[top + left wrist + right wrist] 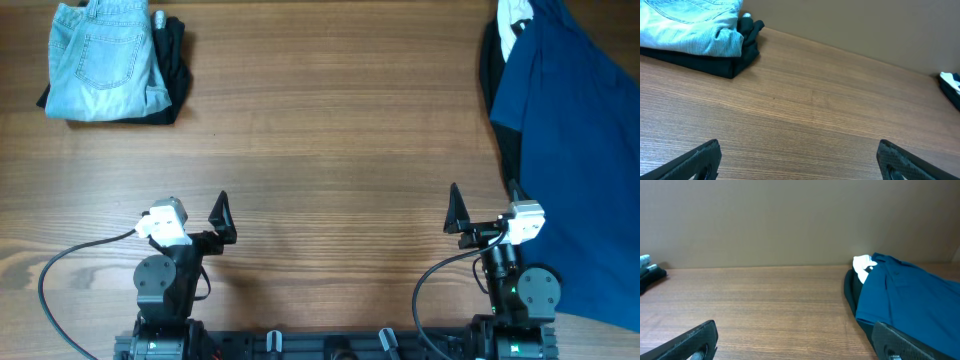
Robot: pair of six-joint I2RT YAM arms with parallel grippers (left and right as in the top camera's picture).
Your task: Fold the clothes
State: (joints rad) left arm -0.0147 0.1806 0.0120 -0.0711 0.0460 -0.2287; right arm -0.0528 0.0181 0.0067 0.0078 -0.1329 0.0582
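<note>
On the overhead view, the wooden table [330, 120] carries 2 piles of clothes set well apart. At the far left corner, folded pale denim jeans [100, 55] lie on top of a black garment [176, 62] that sticks out on their right side. Over on the right edge, the big dark-blue shirt [585, 150] lies spread out and unfolded, running off the picture, with a white shirt [513, 14] poking out at its top and a black piece [489, 70] showing along its left border. Both arms sit at the near edge, the left gripper [222, 216] over bare wood and the right gripper [457, 210] over the left edge of the blue shirt's pile, touching no cloth. On to the left wrist view: its 2 fingers [696, 160] stand wide apart at the bottom corners, released, nothing between them but table, and the jeans stack lies far ahead on the left. Now the right wrist view: again 2 fingers [694, 339] spread wide, released and holding nothing, with the blue shirt ahead on the right, draped over the black piece, the white shirt peeking at its far end.
</note>
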